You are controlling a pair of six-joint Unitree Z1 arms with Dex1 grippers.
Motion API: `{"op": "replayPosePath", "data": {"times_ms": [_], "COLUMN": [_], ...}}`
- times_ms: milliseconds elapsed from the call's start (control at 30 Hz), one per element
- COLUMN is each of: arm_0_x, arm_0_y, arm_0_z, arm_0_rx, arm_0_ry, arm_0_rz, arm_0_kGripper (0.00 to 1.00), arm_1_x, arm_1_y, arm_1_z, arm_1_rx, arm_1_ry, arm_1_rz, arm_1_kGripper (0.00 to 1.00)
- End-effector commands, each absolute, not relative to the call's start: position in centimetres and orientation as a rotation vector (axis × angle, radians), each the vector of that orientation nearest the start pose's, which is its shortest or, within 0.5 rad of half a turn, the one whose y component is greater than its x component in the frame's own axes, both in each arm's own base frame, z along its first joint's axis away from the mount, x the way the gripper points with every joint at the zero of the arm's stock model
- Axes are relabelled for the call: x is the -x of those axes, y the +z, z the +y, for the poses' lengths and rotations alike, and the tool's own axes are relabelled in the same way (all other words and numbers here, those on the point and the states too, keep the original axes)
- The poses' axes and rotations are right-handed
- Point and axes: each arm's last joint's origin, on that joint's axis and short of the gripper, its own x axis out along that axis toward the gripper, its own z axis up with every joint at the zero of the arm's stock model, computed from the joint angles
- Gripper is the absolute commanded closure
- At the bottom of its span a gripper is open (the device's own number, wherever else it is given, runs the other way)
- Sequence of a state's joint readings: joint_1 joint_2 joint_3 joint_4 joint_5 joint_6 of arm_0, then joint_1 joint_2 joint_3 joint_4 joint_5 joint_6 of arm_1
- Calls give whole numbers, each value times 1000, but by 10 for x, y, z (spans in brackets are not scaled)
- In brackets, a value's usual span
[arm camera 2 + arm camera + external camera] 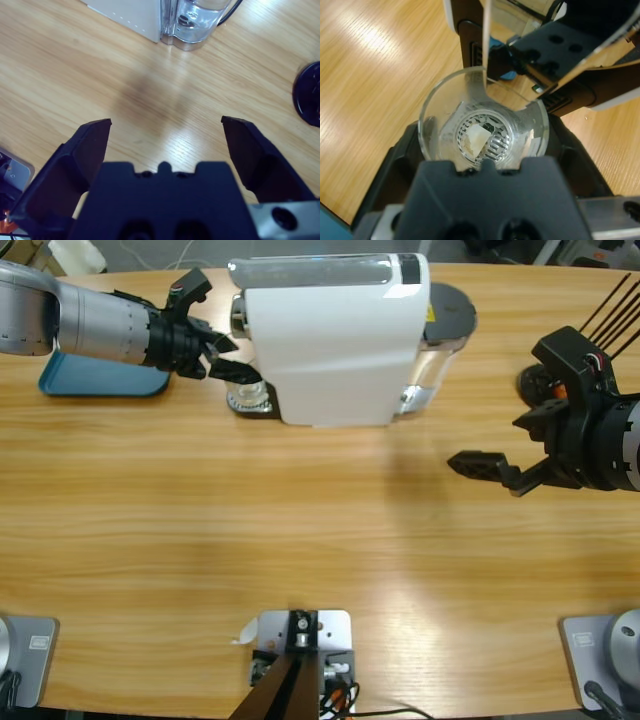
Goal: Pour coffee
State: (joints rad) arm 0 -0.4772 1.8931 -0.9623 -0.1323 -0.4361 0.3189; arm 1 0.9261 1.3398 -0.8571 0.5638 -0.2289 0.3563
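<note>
A clear glass cup stands on the drip grid of the white coffee machine, under its spout. My left gripper reaches in from the upper left, open, with one jaw on each side of the glass cup. Whether the jaws touch it I cannot tell. The grid shows through the cup's bottom, and I cannot make out coffee in it. My right gripper hovers open over bare table at the right, with nothing between its jaws.
A blue tray lies behind the left arm at the table's far left. The machine's clear water tank stands at its right end. A black round object sits near the right arm. Bare wood fills the table's middle and front.
</note>
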Motion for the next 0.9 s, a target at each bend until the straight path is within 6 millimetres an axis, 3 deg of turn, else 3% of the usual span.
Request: {"op": "replayPosePath", "data": {"times_ms": [33,267,467,600,700,833,867,900], "arm_0_x": [-312,-305,-291,-262,-237,-197,-187,-179], "arm_0_y": [186,191,221,250,262,270,270,270], "arm_0_z": [-182,-178,-147,-130,-124,-123,-119,-116], "arm_0_rx": [-369,-434,-426,-397,-327,-210,-206,-198], "arm_0_ry": [-1012,-1047,-948,-859,-770,-684,-661,-639], "arm_0_rz": [738,694,635,587,660,817,848,878], "arm_0_kGripper": [13,9,7,4,2,0,0,0], "arm_1_x": [-130,-132,-134,-137,-144,-174,-183,-190], "arm_1_y": [279,279,287,314,330,356,362,369], "arm_1_z": [153,155,157,159,161,151,149,149], "arm_1_rx": [282,279,272,276,263,231,233,231], "arm_1_ry": [458,461,450,468,450,396,439,490], "arm_1_rz": [1020,1020,989,933,892,864,860,851], "arm_1_kGripper": [0,0,0,0,0,4,89,265]}}
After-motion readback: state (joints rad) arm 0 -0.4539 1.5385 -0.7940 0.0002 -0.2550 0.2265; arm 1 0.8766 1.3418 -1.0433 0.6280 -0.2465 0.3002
